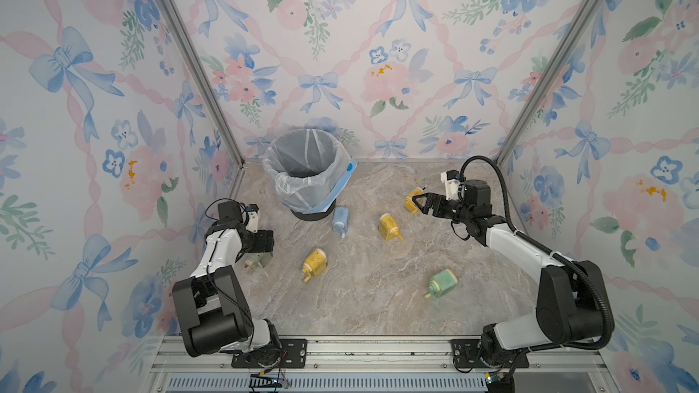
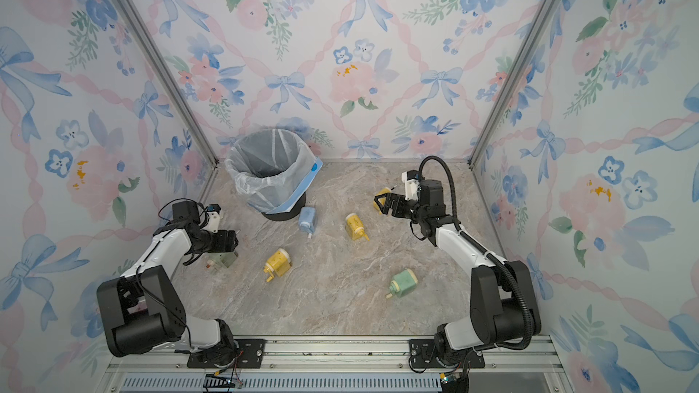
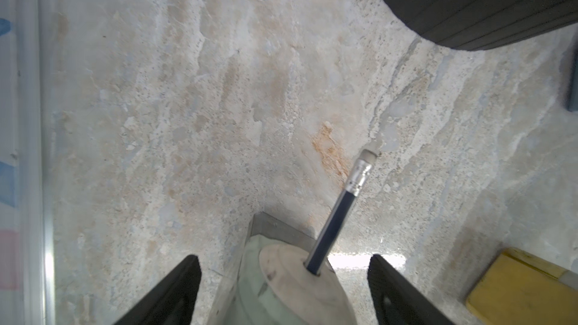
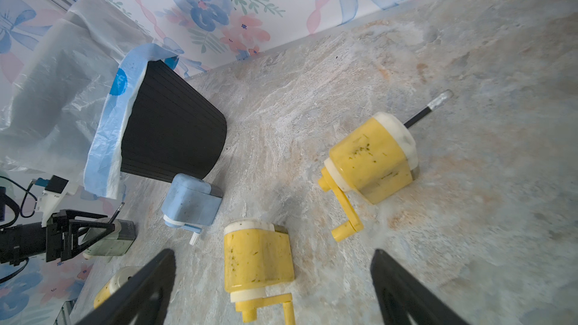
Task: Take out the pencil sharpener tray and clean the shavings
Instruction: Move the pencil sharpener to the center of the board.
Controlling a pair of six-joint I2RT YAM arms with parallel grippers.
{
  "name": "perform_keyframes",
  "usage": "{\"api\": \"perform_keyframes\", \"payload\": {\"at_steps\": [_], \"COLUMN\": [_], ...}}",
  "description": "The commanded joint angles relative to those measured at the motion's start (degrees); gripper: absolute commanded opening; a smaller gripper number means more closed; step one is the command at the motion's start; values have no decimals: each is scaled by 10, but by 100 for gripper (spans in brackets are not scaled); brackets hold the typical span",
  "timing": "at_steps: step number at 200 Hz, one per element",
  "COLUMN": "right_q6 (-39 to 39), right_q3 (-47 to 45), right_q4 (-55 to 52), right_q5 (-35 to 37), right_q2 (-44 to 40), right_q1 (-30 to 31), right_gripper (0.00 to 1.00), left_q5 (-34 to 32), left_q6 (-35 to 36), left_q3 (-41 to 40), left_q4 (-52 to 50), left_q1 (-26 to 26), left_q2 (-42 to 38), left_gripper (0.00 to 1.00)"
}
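The left claw (image 3: 283,257) is straddling a pale green pencil sharpener (image 3: 300,295), its jaws standing open on either side without gripping it. The sharpener is lying on the counter (image 1: 359,296) in front of and to the left of the lined bin (image 1: 299,194), a dark pencil (image 3: 337,214) sticking from its end. To the right of the bin, the right claw (image 4: 272,251) is hanging wide open and empty near a yellow sharpener (image 4: 369,157).

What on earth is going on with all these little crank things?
Two robot arms are working on pencil sharpeners. The left gripper straddles a pale green sharpener with a pencil stuck in it, jaws open. The right gripper hangs open by a yellow sharpener. The lined bin stands at the back.
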Motion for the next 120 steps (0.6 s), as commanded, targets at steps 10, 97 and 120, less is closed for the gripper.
{"api": "perform_keyframes", "payload": {"at_steps": [10, 97, 120], "right_q6": [3, 14, 15], "right_q3": [16, 14, 14], "right_q4": [4, 20, 20], "right_q5": [-11, -19, -20], "right_q2": [14, 30, 28], "right_q1": [-7, -8, -8], "right_gripper": [97, 97, 97], "left_q5": [45, -9, -10], "left_q6": [35, 40, 35], "left_q3": [4, -8, -2], "left_q4": [-18, -15, -13], "left_q1": [2, -27, -27], "left_q2": [20, 26, 34], "left_gripper": [82, 73, 67]}}
